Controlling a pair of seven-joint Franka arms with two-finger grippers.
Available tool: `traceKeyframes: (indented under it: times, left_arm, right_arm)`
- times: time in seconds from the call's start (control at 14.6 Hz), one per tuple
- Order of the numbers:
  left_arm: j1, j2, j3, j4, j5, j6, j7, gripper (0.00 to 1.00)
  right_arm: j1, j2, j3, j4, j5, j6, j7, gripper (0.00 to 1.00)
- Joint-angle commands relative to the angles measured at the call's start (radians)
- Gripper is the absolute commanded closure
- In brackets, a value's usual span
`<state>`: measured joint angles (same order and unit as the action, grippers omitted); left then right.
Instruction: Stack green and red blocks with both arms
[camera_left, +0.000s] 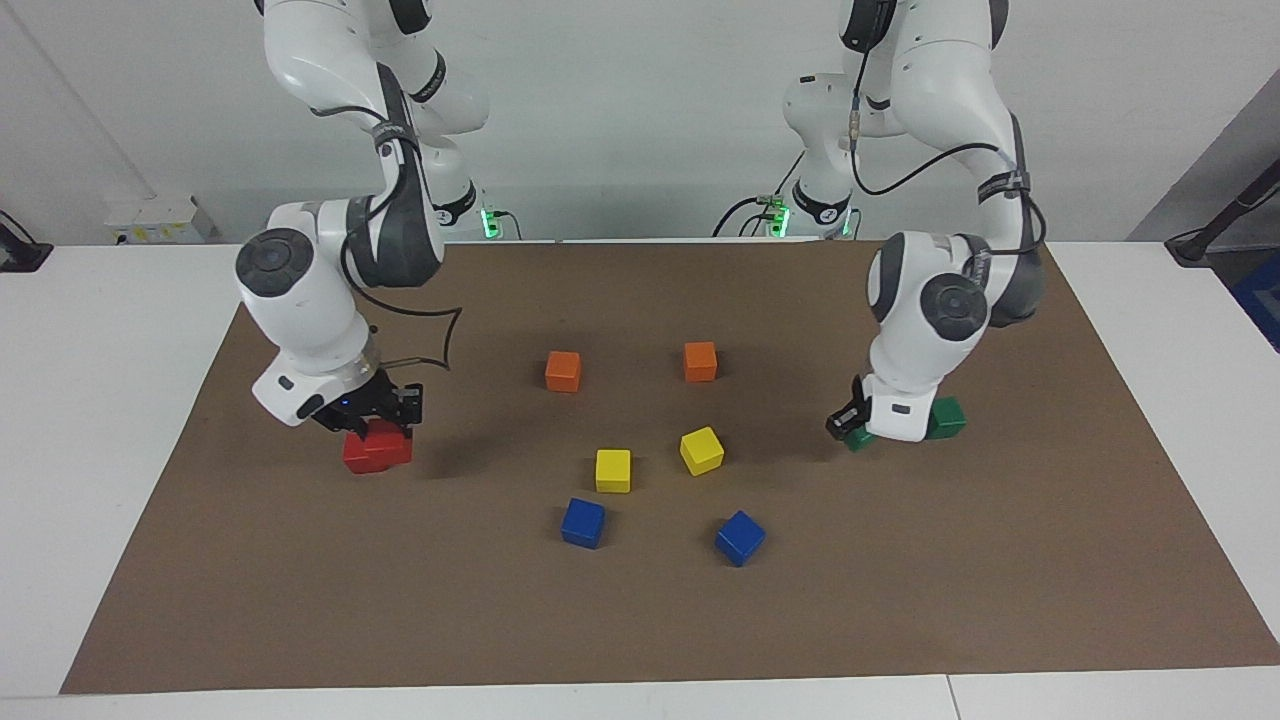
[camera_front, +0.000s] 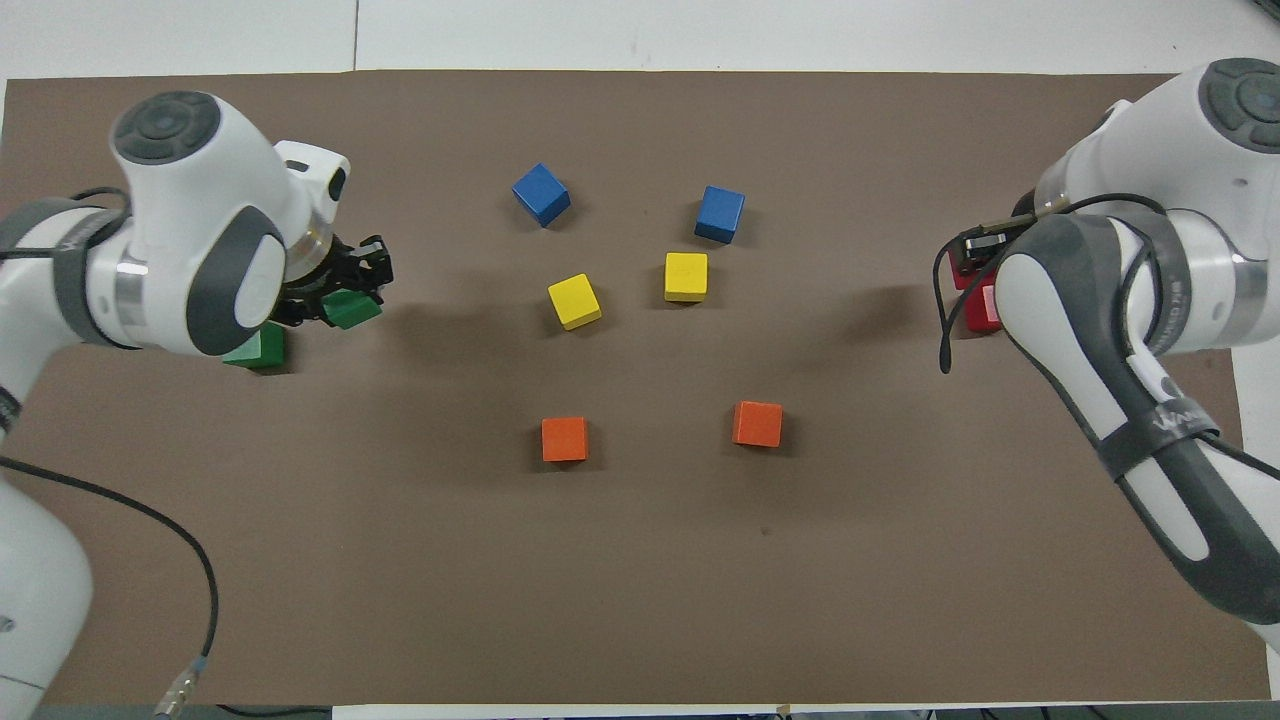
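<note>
On the brown mat (camera_left: 640, 620) covering the white bench (camera_left: 110, 330) sit six loose cubes — two orange (camera_left: 563, 371) (camera_left: 700, 361) at twelve o'clock, two yellow (camera_left: 613, 470) (camera_left: 701, 450) central, two blue (camera_left: 583, 522) (camera_left: 739, 537) at six o'clock — all apart.

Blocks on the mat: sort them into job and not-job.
Job:
- red blocks, one in the right gripper, one on the mat
- green block in the left gripper
- second green block on the mat

Lying about:
- orange blocks
- yellow blocks
- blue blocks
</note>
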<state>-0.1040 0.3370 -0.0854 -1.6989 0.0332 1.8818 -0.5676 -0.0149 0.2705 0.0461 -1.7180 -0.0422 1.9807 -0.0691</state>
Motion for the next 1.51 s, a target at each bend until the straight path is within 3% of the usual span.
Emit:
traceKeyframes:
  times: [0.0,0.14,0.55,1.44]
  left_arm:
    - [0.095,-0.070,-0.005,-0.048,-0.016,-0.065,0.281,1.00]
    - [0.139,-0.073,-0.002,-0.057,-0.016,-0.066,0.441,1.00]
    - [0.221,-0.081,0.001,-0.123,-0.015,0.020,0.655,1.00]
    - [0.225,-0.092,0.003,-0.192,-0.015,0.083,0.664,1.00]
  right_arm:
    - [-0.048,-0.076,0.015,-0.080,-0.013,0.000,-0.113,1.00]
    - [-0.072,-0.080,0.015,-0.087,-0.012,0.001,-0.139,1.00]
    - [-0.105,-0.083,0.015,-0.166,0.002,0.096,-0.130,1.00]
    - [-0.108,-0.045,0.017,-0.187,0.050,0.161,-0.113,1.00]
